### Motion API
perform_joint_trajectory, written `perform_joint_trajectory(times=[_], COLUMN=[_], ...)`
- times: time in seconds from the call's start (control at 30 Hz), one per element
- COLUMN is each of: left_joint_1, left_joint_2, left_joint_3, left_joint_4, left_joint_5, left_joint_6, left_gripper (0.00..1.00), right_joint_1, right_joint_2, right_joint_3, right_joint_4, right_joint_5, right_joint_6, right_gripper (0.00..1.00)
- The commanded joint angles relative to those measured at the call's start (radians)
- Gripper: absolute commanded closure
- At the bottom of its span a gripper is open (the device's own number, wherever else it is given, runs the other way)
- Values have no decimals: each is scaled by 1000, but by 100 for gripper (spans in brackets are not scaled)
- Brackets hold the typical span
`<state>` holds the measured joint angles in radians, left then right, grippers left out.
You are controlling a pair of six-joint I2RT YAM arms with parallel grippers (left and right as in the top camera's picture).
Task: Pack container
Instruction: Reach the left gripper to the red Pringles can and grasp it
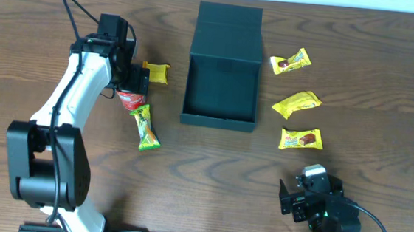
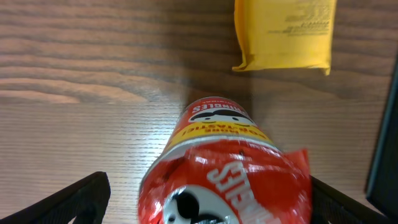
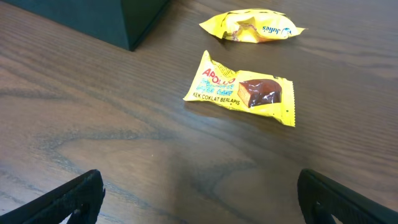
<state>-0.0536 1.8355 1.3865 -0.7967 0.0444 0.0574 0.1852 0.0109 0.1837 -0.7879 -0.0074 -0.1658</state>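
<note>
The matte rectangular box (image 1: 222,80) is dark teal-green. The wooden table (image 3: 124,130) shows brown grain. The crinkled foil crisp packet (image 2: 230,177) is red with a yellow band. The flat cake wrapper (image 3: 242,91) is yellow.

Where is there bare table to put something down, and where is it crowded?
Free: the table in front of the container, between the green packet and the Apollo packet; also right of the yellow packets. Crowded: left of the container, around the left gripper and red can.

Wood table (image 1: 210,175) w/ red Pringles snack (image 2: 217,168), green pkt (image 1: 146,128) & yellow pkt (image 1: 156,73) left, 3 yellow pkts (image 1: 296,104) right.
</note>
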Motion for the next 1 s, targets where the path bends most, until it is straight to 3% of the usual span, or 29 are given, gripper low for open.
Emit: perform_joint_trajectory(times=[0.0,0.23,0.3,0.37,0.57,0.97], left_joint_1=[1,1,0,0,0,1], left_joint_2=[23,48,48,48,48,47], left_joint_3=[22,22,22,22,22,41], left_joint_4=[-4,-11,-16,-19,-24,-40], left_joint_5=[-18,20,28,31,35,35], left_joint_6=[18,17,16,6,-13,-65], left_gripper=[4,4,0,13,23,34], right_joint_1=[-9,-9,-9,-9,-9,-9], right_joint_2=[-5,-5,-5,-5,-5,-5], right_joint_3=[-8,-8,-8,-8,-8,-8], right_joint_4=[-2,-2,-2,-2,-2,-2], right_joint_5=[3,3,3,3,3,3], right_joint_6=[-8,-8,-8,-8,-8,-8], right_gripper=[1,1,1,1,1,1])
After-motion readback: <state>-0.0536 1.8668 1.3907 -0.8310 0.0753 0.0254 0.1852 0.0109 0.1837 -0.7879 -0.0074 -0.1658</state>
